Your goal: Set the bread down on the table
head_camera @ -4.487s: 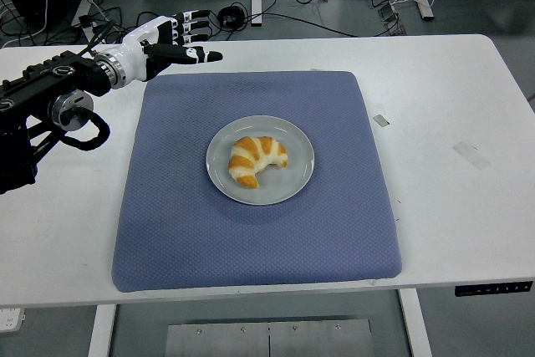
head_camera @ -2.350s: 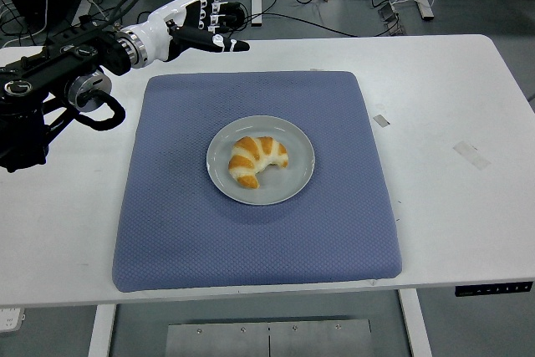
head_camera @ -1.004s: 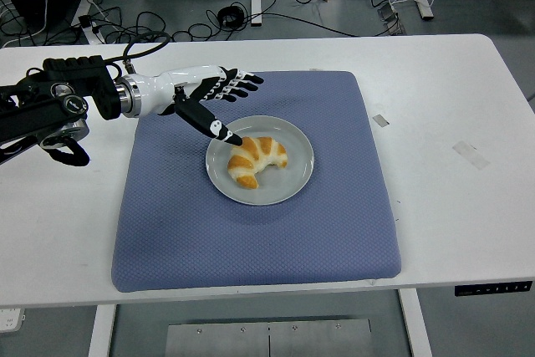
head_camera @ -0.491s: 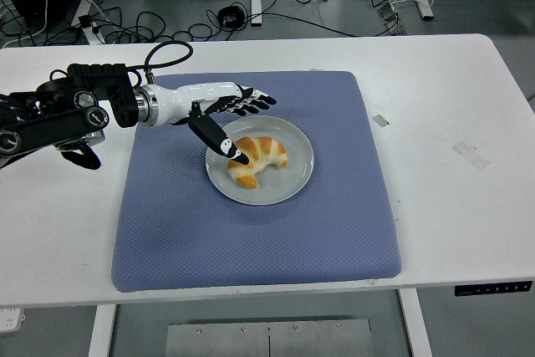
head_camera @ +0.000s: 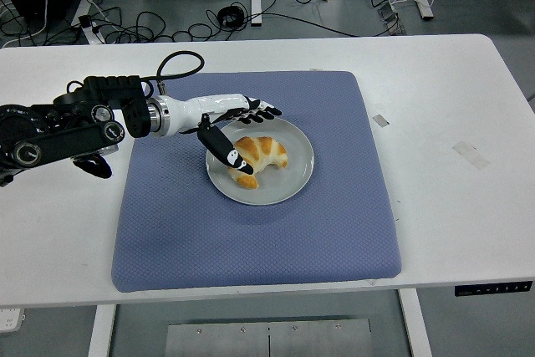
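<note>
A golden croissant (head_camera: 258, 159) lies on a grey plate (head_camera: 294, 183) in the middle of a blue mat (head_camera: 259, 240). My left hand (head_camera: 241, 129) reaches in from the left and hovers over the plate's left side. Its fingers are spread: the thumb (head_camera: 226, 150) points down at the croissant's left end, and the other fingers (head_camera: 259, 109) stretch over the plate's far rim. Nothing is held. Whether the thumb touches the bread I cannot tell. The right arm is out of view.
The mat covers the centre of the white table (head_camera: 451, 89). Two small tape pieces (head_camera: 381, 120) (head_camera: 471, 154) lie on the bare table to the right. Cables lie on the floor beyond the far edge.
My left hand came from the table's far left corner, over the mat, down to the plate. In the last half second it moved slightly right and lower, toward the croissant.
</note>
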Motion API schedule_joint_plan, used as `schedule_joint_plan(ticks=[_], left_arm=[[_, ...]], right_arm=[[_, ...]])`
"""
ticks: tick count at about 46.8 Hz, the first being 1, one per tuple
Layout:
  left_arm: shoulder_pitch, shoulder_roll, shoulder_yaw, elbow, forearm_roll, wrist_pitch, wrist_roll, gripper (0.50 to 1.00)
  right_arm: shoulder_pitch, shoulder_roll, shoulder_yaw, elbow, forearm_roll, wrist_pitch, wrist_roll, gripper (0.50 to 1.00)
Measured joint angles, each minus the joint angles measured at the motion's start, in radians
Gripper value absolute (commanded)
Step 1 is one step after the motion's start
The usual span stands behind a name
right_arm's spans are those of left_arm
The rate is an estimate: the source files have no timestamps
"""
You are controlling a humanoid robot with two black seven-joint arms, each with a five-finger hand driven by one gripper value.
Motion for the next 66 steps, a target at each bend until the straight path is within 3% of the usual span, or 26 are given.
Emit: schedule_joint_plan(ticks=[40,51,58,66], left_arm=[[0.069,-0.062,-0.008,0.033,-0.006,0.081,-0.002,0.919],[0.075,-0.077,-0.005,0.041,-0.003,0.093,-0.002,0.880],[0.076,-0.082,-0.004,0.043,-0.003,0.100,-0.002,0.778],[0.081,-0.084,-0.002,0.049,-0.003,0.100,-0.002,0.778]], right_arm=[[0.000,0.000,0.000,0.000,0.000,0.000,0.000,1.000],[0.000,0.000,0.000,0.000,0.000,0.000,0.000,1.000],[0.000,0.000,0.000,0.000,0.000,0.000,0.000,1.000],[0.000,0.000,0.000,0.000,0.000,0.000,0.000,1.000]])
